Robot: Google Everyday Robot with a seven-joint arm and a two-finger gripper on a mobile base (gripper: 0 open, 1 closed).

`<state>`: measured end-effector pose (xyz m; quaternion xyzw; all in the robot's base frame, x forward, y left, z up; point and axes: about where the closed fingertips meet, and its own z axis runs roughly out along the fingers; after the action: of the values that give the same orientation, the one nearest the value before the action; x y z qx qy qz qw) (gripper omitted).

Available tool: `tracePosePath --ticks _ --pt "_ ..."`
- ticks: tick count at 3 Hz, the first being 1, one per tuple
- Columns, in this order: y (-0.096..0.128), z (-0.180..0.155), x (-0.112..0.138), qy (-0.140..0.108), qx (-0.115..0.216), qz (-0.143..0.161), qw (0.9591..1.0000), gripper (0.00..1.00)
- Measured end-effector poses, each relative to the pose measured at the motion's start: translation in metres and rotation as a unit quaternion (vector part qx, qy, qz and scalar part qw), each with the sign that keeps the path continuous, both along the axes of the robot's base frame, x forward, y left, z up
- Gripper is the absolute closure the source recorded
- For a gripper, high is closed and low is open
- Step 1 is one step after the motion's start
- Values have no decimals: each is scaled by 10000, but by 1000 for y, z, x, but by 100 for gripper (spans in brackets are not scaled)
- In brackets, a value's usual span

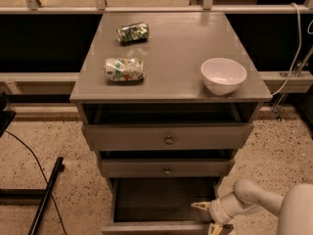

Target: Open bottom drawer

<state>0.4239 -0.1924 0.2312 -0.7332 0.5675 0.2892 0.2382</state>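
Down at the bottom of the cabinet (pixel 171 89), the bottom drawer (pixel 164 199) is pulled well out, with its plain grey inside on show. Its front panel is nearly all cut off by the lower edge of the view; only the top lip shows. The gripper (pixel 208 217) sits at the drawer's right front corner, low right in the view. Its fingers (pixel 199 206) are spread apart, one tip over the drawer's inside and the other down by the front lip. Whether either touches the wood is hard to make out. The pale arm (pixel 254 197) runs off to the right, partly out of view. Above, the middle drawer (pixel 166 167) and top drawer (pixel 168 136) each stick out a little. On top sit a white bowl (pixel 223 75) and two crumpled cans, one green (pixel 132 32) and one pale (pixel 124 68).
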Motion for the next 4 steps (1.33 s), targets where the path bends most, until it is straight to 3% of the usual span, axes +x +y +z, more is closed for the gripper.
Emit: tracePosePath --ticks 1,2,3,4 --pt "-10 33 -4 -380 -34 -244 9990 14" --pt "-19 45 -2 -579 7 -514 9970 37" --pt "-19 32 22 -706 -31 -747 9947 68" --pt "-11 7 53 -681 -170 -753 9947 72"
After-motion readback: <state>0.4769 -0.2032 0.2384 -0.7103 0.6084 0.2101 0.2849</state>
